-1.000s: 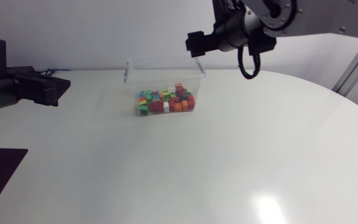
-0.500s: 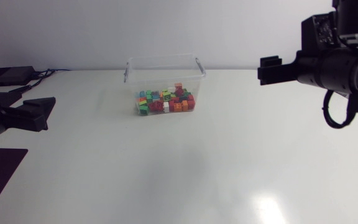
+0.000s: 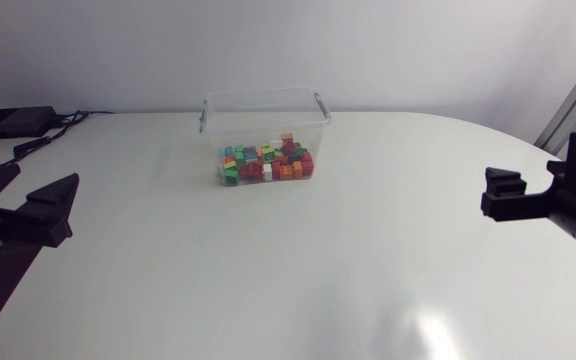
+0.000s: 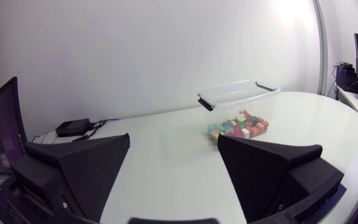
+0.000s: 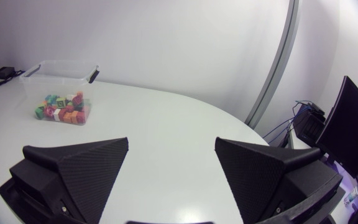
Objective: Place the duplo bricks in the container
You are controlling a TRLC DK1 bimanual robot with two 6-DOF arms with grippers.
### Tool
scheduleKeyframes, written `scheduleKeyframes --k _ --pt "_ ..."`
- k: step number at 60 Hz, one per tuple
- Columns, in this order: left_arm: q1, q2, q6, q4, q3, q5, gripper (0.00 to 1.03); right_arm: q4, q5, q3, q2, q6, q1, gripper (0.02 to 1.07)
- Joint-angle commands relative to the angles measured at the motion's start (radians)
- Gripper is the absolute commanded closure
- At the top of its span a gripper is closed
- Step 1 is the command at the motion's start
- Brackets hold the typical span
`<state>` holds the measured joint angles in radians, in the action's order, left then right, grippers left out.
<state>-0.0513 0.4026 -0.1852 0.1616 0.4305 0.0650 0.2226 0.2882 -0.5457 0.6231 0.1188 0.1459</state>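
a: where are the duplo bricks (image 3: 265, 165) lying?

b: they are lying heaped in the bottom of the clear container (image 3: 265, 120), which is standing upright on the white table (image 3: 298, 270), near its far edge.

a: and what are the fingers doing?

b: the left gripper (image 4: 173, 143) is holding its two wedge fingers wide apart with nothing between them. the container is sitting well ahead of them, a little off the line of the gap, and a broad stretch of bare tabletop is running from the fingertips up to its wall. the right gripper (image 5: 171, 144) is likewise spreading its fingers around nothing. from there the container is showing far ahead and well to one side, beyond the tip of one finger.

a: how are the edges looking?

b: the table's curved rim is sweeping round ahead of the right fingers, on the side away from the container. a small black box (image 4: 73, 127) with cables is resting near the far edge, ahead of the left fingers and well apart from the container, on the other side of the gap. in the head view both arms are hanging well above the table at its sides, well apart from the container.
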Motion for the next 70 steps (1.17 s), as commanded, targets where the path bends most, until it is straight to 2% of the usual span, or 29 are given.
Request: scheduleKeyframes --k 1,6,54,70 --pt "0.018 -0.047 -0.020 -0.013 -0.047 -0.007 0.05 -0.032 0.002 0.079 -0.069 0.038 -0.012 0.06" --pt "0.035 -0.093 -0.013 -0.015 -0.077 -0.008 0.05 -0.068 -0.007 0.140 -0.136 0.078 -0.039 0.06" --pt "0.051 -0.399 0.183 -0.160 -0.426 -0.064 0.09 -0.221 -0.285 0.541 -0.617 -0.116 -0.145 0.07" --pt "0.051 -0.403 0.185 -0.162 -0.430 -0.065 0.10 -0.223 -0.288 0.546 -0.623 -0.119 -0.146 0.07"
